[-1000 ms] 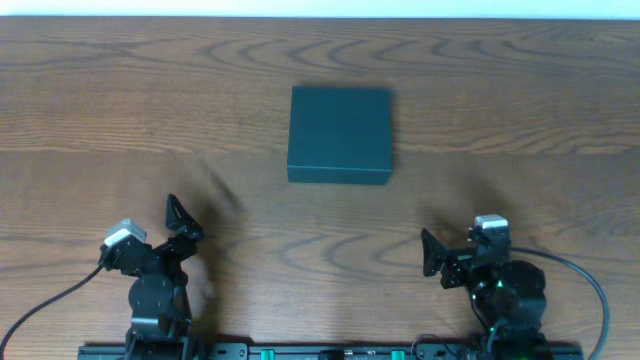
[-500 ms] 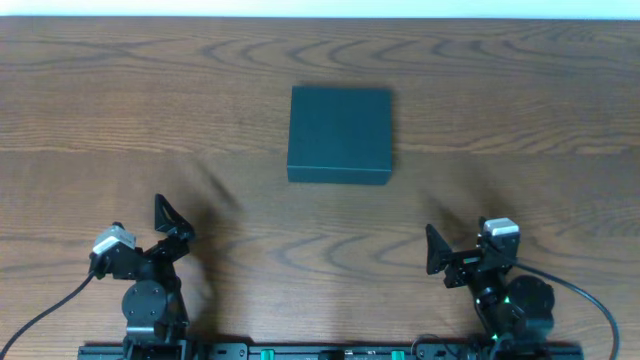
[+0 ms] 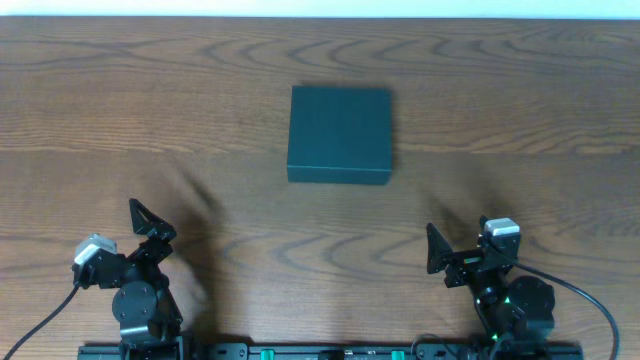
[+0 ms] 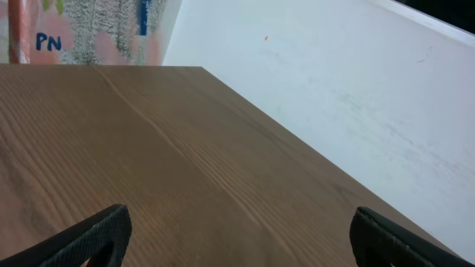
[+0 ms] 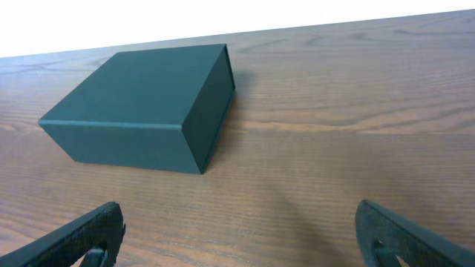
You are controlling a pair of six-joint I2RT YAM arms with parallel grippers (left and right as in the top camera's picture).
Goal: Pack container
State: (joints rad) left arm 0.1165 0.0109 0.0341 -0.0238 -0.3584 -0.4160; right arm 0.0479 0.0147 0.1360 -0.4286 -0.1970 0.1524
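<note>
The container (image 3: 340, 133) is a dark teal square box lying flat with its lid down, just behind the middle of the wooden table. In the right wrist view the container (image 5: 141, 104) sits ahead and to the left. My right gripper (image 3: 437, 252) rests near the front edge, right of centre, well short of the box. It is open (image 5: 239, 215) over bare wood. My left gripper (image 3: 150, 226) is at the front left, far from the box. It is also open (image 4: 239, 222) and holds nothing; the box is out of its view.
The left wrist view shows the wooden tabletop (image 4: 148, 148) running to its edge, with a white surface (image 4: 334, 89) beyond and a pink patterned panel (image 4: 44, 30) at the top left. Black arm bases (image 3: 320, 352) line the front edge.
My left arm has swung left and drawn back toward the front edge. The right arm settled back slightly, then stayed still. The box has not moved.
</note>
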